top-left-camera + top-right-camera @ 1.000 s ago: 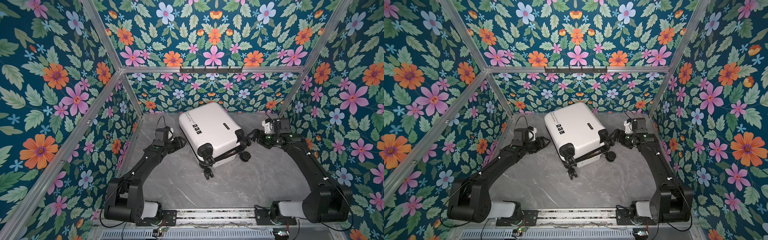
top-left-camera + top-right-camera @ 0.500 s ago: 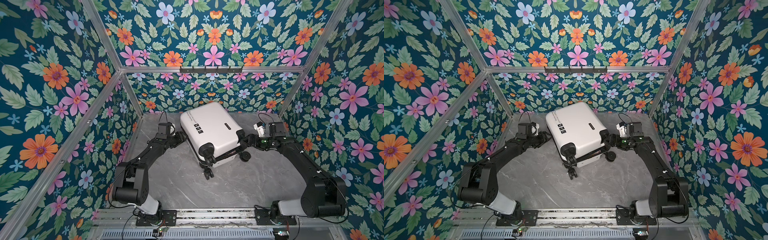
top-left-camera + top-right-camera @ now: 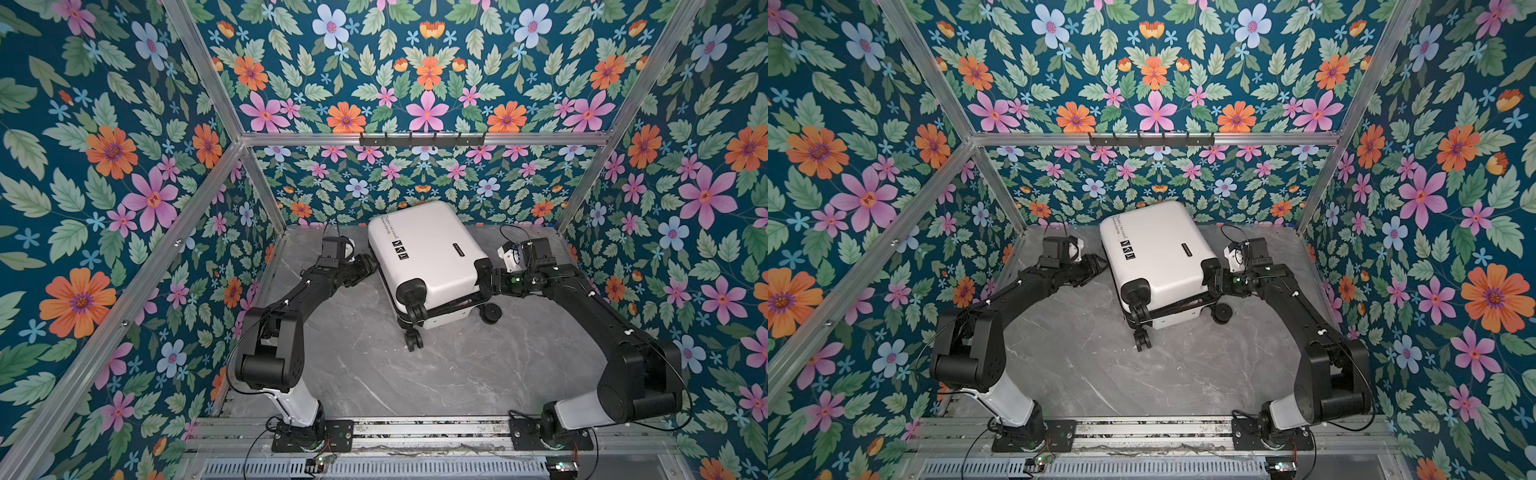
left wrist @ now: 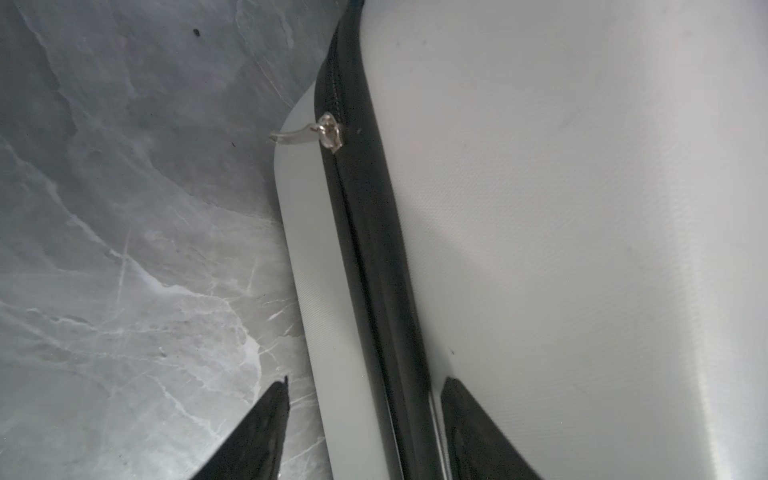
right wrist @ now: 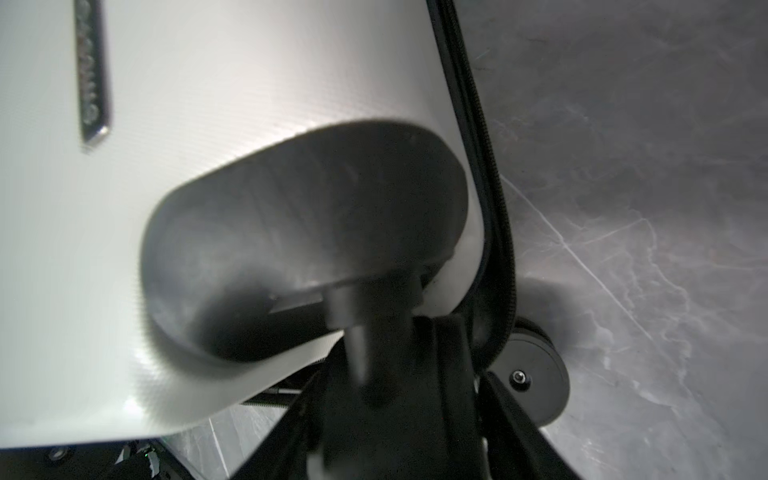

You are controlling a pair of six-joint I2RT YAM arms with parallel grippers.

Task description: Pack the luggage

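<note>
On table, toward twelve o'clock: luggage, lid down. Just being clamped at four-o'clock caster by right gripper; newly flanked at nine by open left gripper astride zip. Likely braced for zipping.

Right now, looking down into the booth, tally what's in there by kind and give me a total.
White suitcase: 1
Robot arms: 2
Hook rail on the back wall: 1
Total: 4
</note>
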